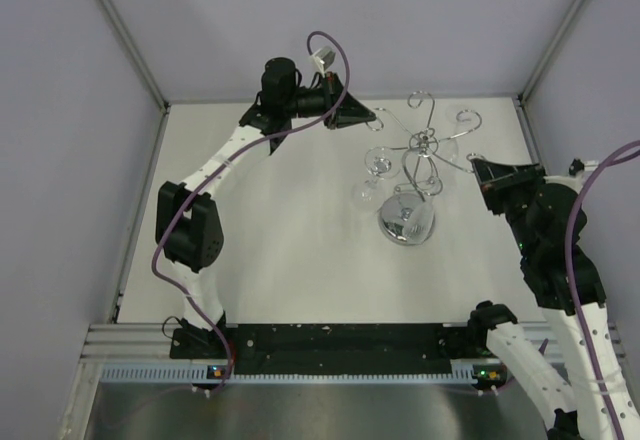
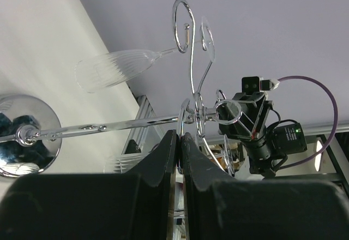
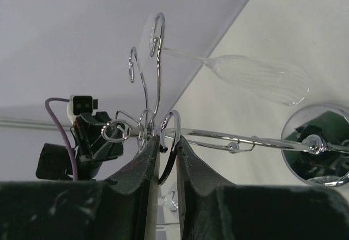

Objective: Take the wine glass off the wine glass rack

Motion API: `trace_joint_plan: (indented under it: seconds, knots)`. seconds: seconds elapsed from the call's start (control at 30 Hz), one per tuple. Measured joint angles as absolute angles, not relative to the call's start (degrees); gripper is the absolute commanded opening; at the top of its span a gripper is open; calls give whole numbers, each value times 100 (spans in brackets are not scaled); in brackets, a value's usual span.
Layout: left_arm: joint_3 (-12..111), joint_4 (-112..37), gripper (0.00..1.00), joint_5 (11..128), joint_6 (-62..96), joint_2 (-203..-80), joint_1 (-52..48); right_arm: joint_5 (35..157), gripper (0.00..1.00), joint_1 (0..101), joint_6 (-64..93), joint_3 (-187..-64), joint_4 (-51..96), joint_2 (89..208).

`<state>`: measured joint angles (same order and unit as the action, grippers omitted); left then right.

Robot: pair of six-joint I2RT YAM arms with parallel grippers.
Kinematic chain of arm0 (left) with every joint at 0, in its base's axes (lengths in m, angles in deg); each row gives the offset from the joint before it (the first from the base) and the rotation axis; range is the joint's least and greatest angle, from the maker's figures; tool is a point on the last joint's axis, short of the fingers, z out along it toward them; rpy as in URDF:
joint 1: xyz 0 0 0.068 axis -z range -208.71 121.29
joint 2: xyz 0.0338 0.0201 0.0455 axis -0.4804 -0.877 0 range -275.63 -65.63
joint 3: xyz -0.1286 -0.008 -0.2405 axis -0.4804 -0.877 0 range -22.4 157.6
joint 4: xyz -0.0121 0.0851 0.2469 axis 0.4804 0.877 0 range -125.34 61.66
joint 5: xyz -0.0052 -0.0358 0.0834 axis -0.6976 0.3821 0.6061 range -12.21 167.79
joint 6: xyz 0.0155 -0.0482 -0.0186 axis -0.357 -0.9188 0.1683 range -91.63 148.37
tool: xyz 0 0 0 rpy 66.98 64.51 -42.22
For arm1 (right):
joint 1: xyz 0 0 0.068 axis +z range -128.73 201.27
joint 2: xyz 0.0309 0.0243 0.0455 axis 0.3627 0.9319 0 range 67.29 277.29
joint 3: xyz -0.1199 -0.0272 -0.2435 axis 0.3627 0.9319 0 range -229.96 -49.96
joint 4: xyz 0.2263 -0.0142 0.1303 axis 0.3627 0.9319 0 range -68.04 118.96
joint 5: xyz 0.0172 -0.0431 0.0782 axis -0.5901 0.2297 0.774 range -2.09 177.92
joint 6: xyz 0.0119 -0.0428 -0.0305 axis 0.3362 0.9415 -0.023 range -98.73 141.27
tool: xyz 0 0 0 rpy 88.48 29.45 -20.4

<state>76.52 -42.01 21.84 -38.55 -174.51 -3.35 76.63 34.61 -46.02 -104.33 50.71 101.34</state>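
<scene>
Left jaws, right jaws pinching wine glass rack (image 2: 136,123) wire | wine glass (image 2: 109,70) hanging

The left pincer (image 2: 177,142) fills the bottom of the view. Its two black fingers (image 2: 147,174) are pressed close, with only a thin crack between them. Just past their tips is the shiny chrome wire wine glass rack (image 2: 136,123), seen sideways. Its thin post runs from a round mirror-like base (image 2: 27,136) on the left to a bunch of curly arms in the middle. One tall curl (image 2: 182,16) holds the small clear stemmed wine glass (image 2: 109,70), and its ribbed bowl points left, near the white tabletop (image 2: 38,38). Behind the curls is the black right arm (image 2: 264,142) with a purple cable (image 2: 327,103).
</scene>
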Motion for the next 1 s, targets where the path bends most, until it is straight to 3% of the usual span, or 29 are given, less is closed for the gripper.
trace_joint_plan:
  seconds: [1.0]
  knots:
    - [7914, -3950, 0, 2350, -3844, -17302, -590, 8104, 0, 3463, -4434, -10711, 4796, 10776]
